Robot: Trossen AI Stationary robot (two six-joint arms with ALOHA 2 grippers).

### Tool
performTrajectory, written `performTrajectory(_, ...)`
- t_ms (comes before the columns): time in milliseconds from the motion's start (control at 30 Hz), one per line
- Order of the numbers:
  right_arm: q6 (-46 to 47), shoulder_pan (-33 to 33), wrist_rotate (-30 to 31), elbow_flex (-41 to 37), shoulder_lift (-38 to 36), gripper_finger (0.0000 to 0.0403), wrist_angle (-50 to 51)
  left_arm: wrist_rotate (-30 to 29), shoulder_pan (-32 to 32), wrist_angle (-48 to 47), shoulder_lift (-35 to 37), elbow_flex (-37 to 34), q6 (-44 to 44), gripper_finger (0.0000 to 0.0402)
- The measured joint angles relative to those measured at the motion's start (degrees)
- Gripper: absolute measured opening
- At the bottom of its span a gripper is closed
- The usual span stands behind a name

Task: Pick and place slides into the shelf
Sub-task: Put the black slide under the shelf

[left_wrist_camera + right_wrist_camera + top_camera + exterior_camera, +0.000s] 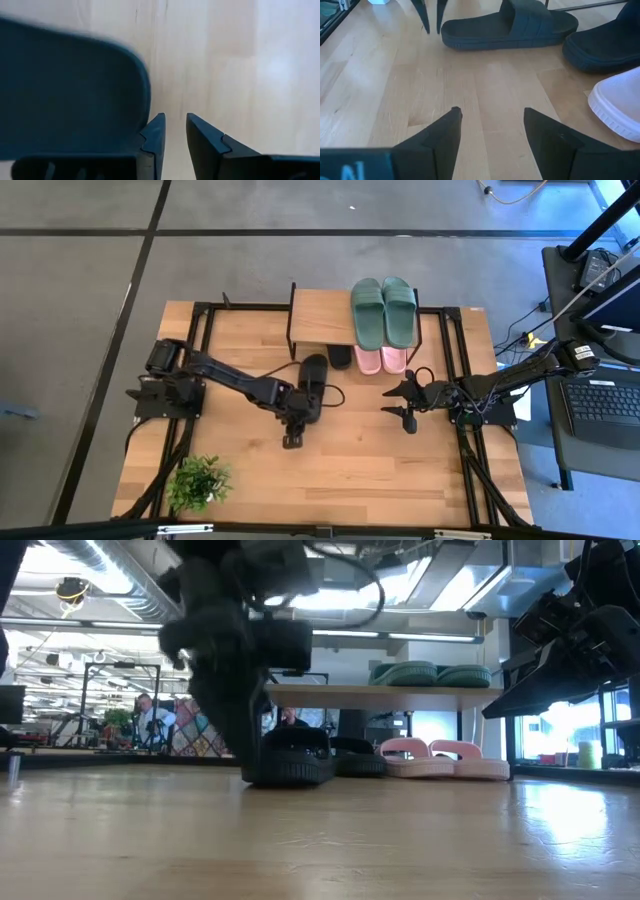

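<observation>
The shelf (318,318) stands at the table's far edge. The green pair (384,310) lies on its top board and the pink pair (381,360) under it. One black slide (340,357) lies under the shelf. The other black slide (313,374) (510,25) lies flat on the table in front of it. My left gripper (293,432) (174,131) is low at this slide's near end, fingers a narrow gap apart with nothing between them. My right gripper (403,406) (492,125) hovers half open over bare table, right of the slide and near the pink pair (620,105). My left gripper points down at the table beside the black slide's near end (135,100). The slide lies right against the outer side of one finger (155,135). Whether that finger touches the slide, I cannot tell.
A small potted plant (200,480) stands at the near left corner. Black frame rails (452,350) run along both table sides. A laptop (610,405) sits off the right edge. Bare wood (360,470) lies across the near middle of the table.
</observation>
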State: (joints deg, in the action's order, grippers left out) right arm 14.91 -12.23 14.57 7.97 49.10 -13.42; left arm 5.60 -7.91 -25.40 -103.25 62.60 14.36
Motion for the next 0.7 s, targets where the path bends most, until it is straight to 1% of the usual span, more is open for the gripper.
performTrajectory(133, 0.0, 0.0, 0.0, 0.0, 0.0, 0.0215, 0.0, -0.6, 0.5, 0.2, -3.4, 0.0, 0.0, 0.0071)
performTrajectory(367, 0.0, 0.0, 0.0, 0.0, 0.0, 0.0215, 0.0, -2.3, 2.1, 2.7, -4.3, 0.0, 0.1, 0.0071)
performTrajectory(500, -0.1, 0.0, 0.0, 0.0, 0.0, 0.0215, 0.0, -6.3, 3.6, 6.0, -4.5, 0.0, -0.2, 0.0071)
performTrajectory(700, -0.2, 0.0, 0.0, 0.0, 0.0, 0.0215, 0.0, -11.2, 6.5, 5.8, -4.5, 0.0, -1.8, 0.0071)
